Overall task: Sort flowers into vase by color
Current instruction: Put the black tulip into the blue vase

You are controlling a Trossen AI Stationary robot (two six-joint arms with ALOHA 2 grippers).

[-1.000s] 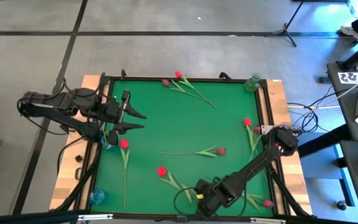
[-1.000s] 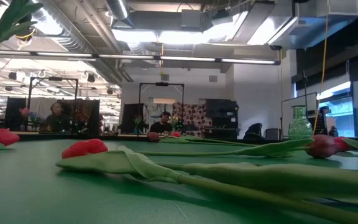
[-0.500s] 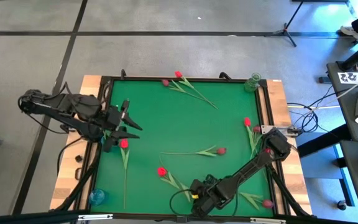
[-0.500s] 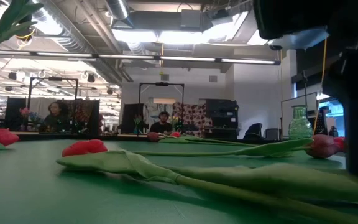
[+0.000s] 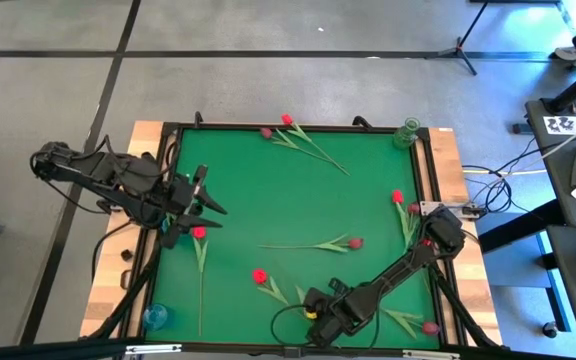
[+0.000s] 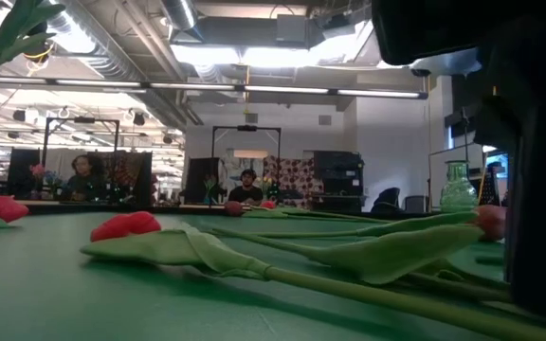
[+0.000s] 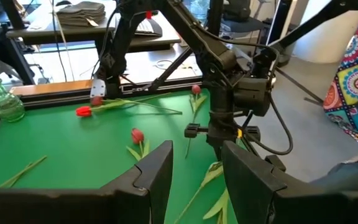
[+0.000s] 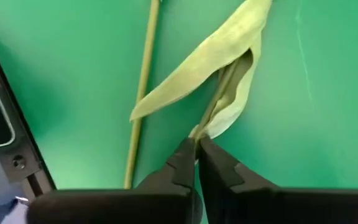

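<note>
green felt table [image 5: 298,200] strewn with tulips [image 5: 353,242]. right gripper [image 8: 196,147] pinched on tulip stem [image 8: 225,81]; left gripper [image 7: 194,180] half-spread, empty. workshop beyond, seated people [image 6: 246,188].

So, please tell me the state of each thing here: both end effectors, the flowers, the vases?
Right end effector: shut on a flower stem.
Left end effector: open, empty.
Other flowers: one standing in a blue vase, the rest lying flat on the mat.
Green vase: upright, empty.
Blue vase: upright.
</note>
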